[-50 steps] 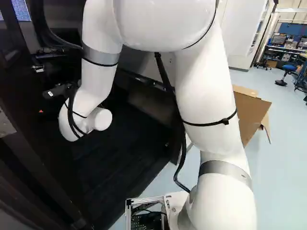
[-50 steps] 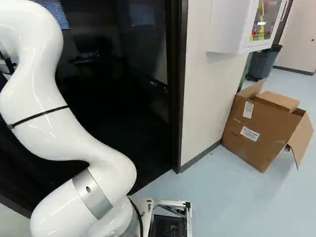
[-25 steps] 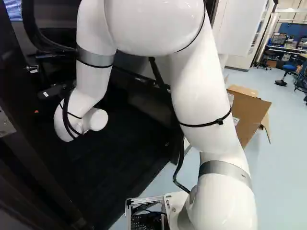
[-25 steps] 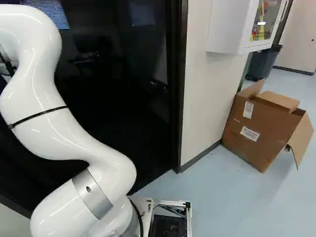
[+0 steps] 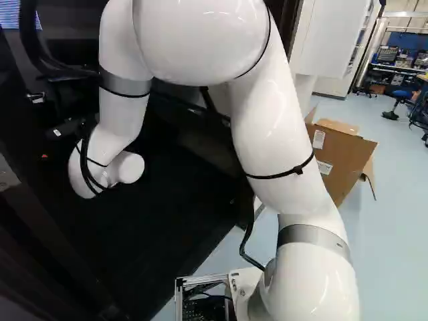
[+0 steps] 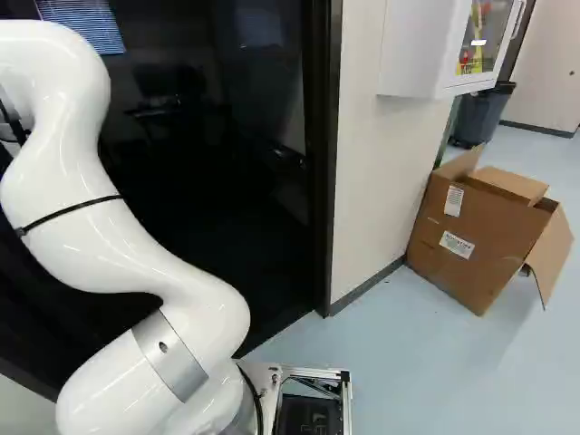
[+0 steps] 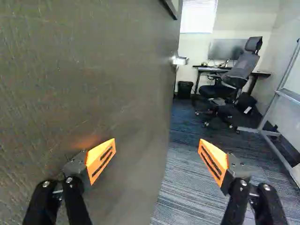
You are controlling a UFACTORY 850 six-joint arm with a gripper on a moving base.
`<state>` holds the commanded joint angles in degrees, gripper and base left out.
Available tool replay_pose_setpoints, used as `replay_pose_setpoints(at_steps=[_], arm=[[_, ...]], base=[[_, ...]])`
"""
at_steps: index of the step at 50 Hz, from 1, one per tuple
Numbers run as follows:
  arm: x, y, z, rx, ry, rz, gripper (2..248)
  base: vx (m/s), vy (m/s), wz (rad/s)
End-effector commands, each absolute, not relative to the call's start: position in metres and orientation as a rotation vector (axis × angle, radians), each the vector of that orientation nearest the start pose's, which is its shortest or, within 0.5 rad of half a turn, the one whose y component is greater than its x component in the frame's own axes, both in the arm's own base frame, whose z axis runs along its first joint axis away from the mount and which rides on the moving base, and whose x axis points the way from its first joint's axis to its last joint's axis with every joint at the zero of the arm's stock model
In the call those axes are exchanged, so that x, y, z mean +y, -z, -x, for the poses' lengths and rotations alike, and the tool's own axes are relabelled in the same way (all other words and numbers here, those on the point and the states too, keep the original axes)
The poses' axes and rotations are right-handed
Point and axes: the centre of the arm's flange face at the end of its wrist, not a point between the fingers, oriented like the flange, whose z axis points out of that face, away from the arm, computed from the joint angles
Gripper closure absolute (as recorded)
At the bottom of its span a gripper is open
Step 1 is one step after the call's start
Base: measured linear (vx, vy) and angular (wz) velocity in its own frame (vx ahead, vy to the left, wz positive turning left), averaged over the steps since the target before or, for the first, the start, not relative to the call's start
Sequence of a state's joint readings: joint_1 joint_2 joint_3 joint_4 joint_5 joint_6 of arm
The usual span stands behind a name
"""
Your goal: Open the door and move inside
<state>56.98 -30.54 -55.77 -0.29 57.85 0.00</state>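
My pincer (image 7: 157,145) is spread wide, only air between its fingers. One orange pad (image 7: 97,161) sits close beside the door (image 7: 117,70) (its face glows orange there), though I can't tell whether they touch; the other stands over the carpet (image 7: 183,192) beyond the door's edge. The door is ajar, its handle (image 7: 179,60) ahead of me, its full shape hard to make out. The door's upper part is cut off from my wrist view.
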Motion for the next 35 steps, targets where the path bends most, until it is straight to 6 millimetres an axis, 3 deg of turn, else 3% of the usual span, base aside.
replay_pose_setpoints(at_steps=[20,35], arm=[[0.5164,-0.3664,-0.3292,-0.949,1.532,1.718,3],[0.5070,-0.3677,-0.3282,-0.947,1.532,1.728,3]], base=[[0.000,0.000,0.000],[0.000,0.000,0.000]])
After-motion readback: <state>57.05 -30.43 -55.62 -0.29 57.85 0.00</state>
